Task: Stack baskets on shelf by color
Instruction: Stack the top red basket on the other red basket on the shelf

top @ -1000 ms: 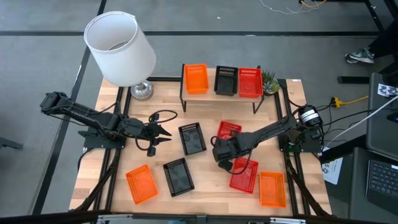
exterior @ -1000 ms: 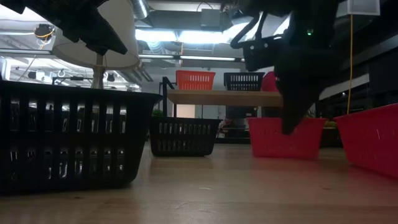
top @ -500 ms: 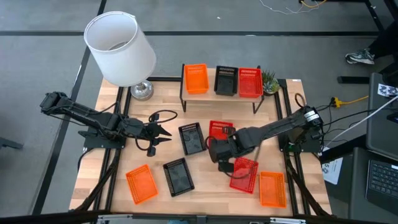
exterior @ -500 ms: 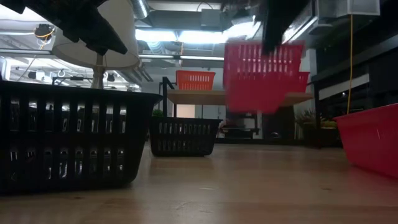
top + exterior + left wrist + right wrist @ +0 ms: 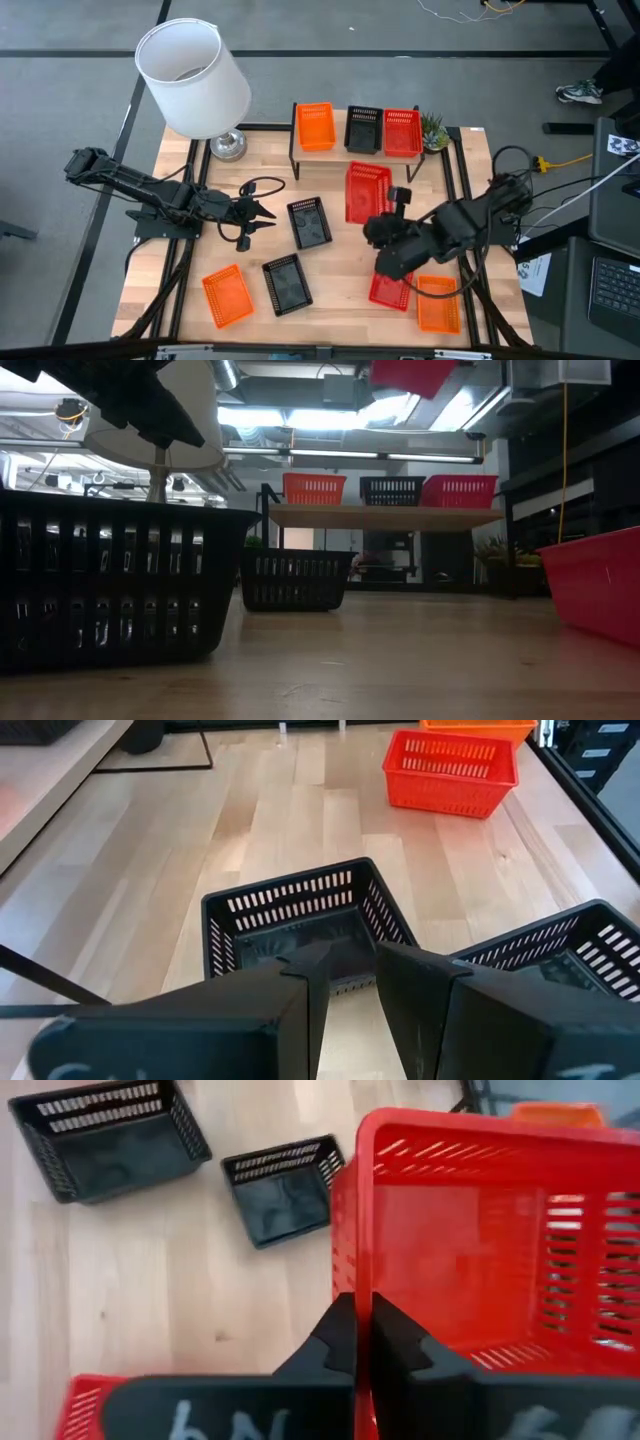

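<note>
The shelf [image 5: 360, 150] at the table's far side carries one orange basket [image 5: 315, 125], one black [image 5: 363, 130] and one red [image 5: 402, 132]. My right gripper [image 5: 393, 205] is shut on another red basket [image 5: 367, 192], held high over the table's middle; the low view shows only the underside of this basket [image 5: 413, 374]. My left gripper [image 5: 262, 214] hovers open at the table's left, a little above a black basket [image 5: 300, 920], with nothing between its fingers. Another black basket [image 5: 287, 283], an orange one [image 5: 227, 295], a red one [image 5: 390, 290] and an orange one [image 5: 437, 303] rest on the table. My right gripper pinches one wall of the red basket at its rim [image 5: 350, 1275] between its two fingers [image 5: 395, 1345]. The fingers slant down from above. The basket is lifted clear of the table, open side up and somewhat tilted.
A lamp with a white shade [image 5: 193, 78] stands at the far left corner. A small green plant [image 5: 434, 130] sits at the shelf's right end. Bare wood [image 5: 340, 270] lies between the loose baskets in the middle.
My right gripper has risen steeply from the table with the red basket, rolling and tipping as it went. The basket, which stood on the table, now hangs clear, high above it and a little nearer the shelf.
</note>
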`<state>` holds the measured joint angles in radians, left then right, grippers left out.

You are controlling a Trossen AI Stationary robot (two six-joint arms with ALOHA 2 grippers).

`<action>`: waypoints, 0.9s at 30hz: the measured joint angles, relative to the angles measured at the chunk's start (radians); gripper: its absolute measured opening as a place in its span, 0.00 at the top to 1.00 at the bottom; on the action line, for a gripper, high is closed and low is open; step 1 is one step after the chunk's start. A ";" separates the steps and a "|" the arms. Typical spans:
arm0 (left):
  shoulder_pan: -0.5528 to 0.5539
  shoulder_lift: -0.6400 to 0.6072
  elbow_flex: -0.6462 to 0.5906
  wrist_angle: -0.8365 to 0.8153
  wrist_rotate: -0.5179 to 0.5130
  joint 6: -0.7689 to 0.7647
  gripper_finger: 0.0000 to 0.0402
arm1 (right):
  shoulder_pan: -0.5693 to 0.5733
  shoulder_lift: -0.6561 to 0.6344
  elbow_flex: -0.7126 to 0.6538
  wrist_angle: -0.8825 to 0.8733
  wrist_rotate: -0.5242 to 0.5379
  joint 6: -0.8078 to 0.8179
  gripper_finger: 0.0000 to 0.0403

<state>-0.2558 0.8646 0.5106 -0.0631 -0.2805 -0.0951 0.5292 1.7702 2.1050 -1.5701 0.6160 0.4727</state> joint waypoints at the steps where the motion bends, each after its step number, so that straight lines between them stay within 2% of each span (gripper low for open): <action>1: 0.000 0.000 0.000 -0.001 0.000 0.000 0.81 | -0.002 -0.010 -0.001 0.003 -0.005 -0.020 1.00; 7: 0.000 0.000 0.000 -0.003 0.000 0.000 0.81 | -0.077 -0.049 -0.001 0.000 0.099 -0.186 1.00; 9: 0.000 0.000 0.000 -0.003 0.000 0.000 0.81 | -0.132 -0.065 -0.001 0.000 0.133 -0.269 1.00; 13: 0.000 0.000 0.000 -0.004 0.000 0.000 0.81 | -0.285 -0.092 -0.001 -0.001 0.135 -0.434 1.00; 15: 0.000 0.000 0.000 -0.005 0.000 0.000 0.81 | -0.375 -0.099 -0.001 -0.001 0.105 -0.526 1.00; 19: 0.000 0.000 0.000 -0.005 0.000 0.000 0.81 | -0.550 -0.127 -0.001 -0.003 -0.047 -0.692 1.00; 24: 0.000 0.000 0.000 -0.005 0.000 -0.001 0.81 | -0.723 -0.183 -0.017 0.001 -0.215 -0.762 1.00; 27: 0.000 0.000 0.000 -0.006 0.000 -0.007 0.81 | -0.789 -0.259 -0.091 0.001 -0.221 -0.768 1.00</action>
<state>-0.2558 0.8646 0.5110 -0.0689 -0.2806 -0.1020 -0.2597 1.5109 2.0139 -1.5696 0.3950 -0.2951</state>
